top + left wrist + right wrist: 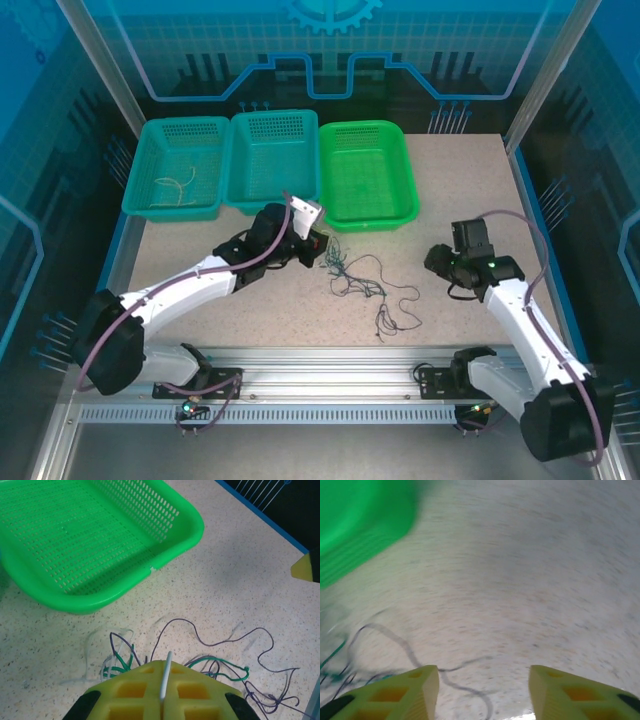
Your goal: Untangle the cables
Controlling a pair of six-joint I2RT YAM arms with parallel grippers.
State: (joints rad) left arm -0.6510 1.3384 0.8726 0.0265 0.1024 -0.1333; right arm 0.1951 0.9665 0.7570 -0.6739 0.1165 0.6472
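Thin, curly cables (365,285), purplish, dark green and black, sprawl on the bench (470,200) just before the green basket (368,175). The left end effector (164,664) is clamped on a white strand (165,677) there; the right end effector (484,680) gapes partly open, empty.

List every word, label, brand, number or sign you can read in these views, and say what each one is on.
None: no readable text in any view.
Back panel: a gear emblem and circuit-style lines, graphics without letters.
Green basket, teal baskets, table, cables: no labels, numbers or markings visible.
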